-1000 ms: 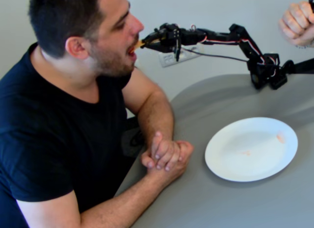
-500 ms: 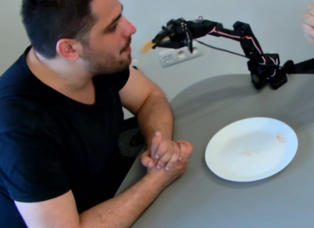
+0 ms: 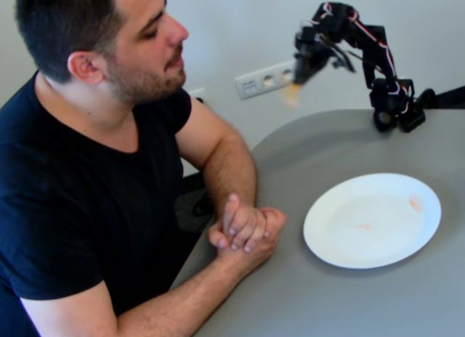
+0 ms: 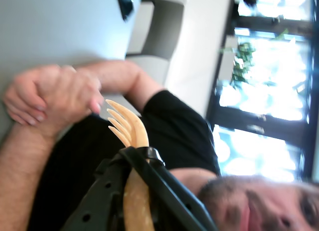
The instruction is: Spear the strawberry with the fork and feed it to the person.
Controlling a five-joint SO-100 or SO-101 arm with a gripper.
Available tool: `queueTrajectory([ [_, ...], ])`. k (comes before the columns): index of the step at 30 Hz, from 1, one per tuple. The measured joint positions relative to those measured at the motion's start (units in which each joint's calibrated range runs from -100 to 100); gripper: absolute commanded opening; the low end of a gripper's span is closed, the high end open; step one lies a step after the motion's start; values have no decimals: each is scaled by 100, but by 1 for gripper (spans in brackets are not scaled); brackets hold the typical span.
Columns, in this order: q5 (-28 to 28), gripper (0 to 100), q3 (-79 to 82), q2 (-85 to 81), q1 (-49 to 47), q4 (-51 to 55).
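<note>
In the fixed view the person (image 3: 87, 170) sits at the left with his mouth closed and his hands clasped (image 3: 245, 232) on the table. The black arm is folded back at the upper right. Its gripper (image 3: 299, 74) is shut on the pale fork (image 3: 292, 94), which hangs blurred and points down, far from his face. The wrist view shows the gripper (image 4: 142, 156) clamped on the fork's handle. The fork's tines (image 4: 127, 125) are bare. Beyond them are the person's hands (image 4: 50, 94) and his bearded chin (image 4: 249, 206). The strawberry is out of view.
A white plate (image 3: 341, 242) lies on the grey table (image 3: 327, 301) at the right, with only faint pinkish smears on it. The arm's base (image 3: 396, 104) stands at the table's far edge. A wall socket (image 3: 265, 79) is behind.
The fork has left the man's mouth. The arm has pulled back right and up, and the fork now points down. The man has leaned back and closed his mouth. A hand at top right is gone.
</note>
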Motion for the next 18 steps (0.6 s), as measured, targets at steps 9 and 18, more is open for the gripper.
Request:
queueTrajectory([
  [9,-229,1,0,-379,-1023,1570],
  [18,-266,1,100,-1517,-1090,2540],
])
